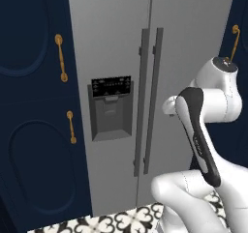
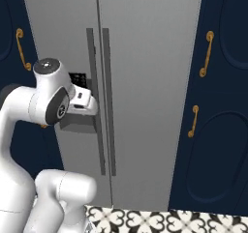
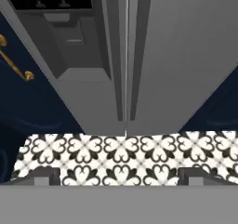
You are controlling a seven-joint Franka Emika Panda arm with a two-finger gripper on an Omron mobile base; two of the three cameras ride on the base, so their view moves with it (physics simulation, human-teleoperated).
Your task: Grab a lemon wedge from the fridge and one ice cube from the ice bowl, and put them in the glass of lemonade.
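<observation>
Straight ahead at twelve o'clock I have the fridge [image 1: 193,29], a tall slab of smooth matte grey with both doors closed and a thin seam running down the middle. Two dark, flat vertical bar handles [image 1: 149,101] flank that seam, standing slightly proud of the door faces. At about nine o'clock from the handles sits the dispenser recess [image 1: 112,109], a boxy niche topped by a black control panel. Navy cabinets [image 1: 34,106] with raised oval mouldings and curved gold handles [image 1: 61,58] hem the fridge in on both sides. The floor [image 3: 121,153] is tiled in a black-and-white floral pattern, and it meets the fridge base in a clean straight edge.

In the hand view my gripper [image 3: 119,179] shows its two dark fingertips [image 3: 46,176] spread as wide apart as they go, at seven and five o'clock in that picture, with nothing between them, aimed at the lower part of the door seam. The arm's elbow hangs in front of the right door, clear of the handles; open floor lies between the fingertips and the fridge.
</observation>
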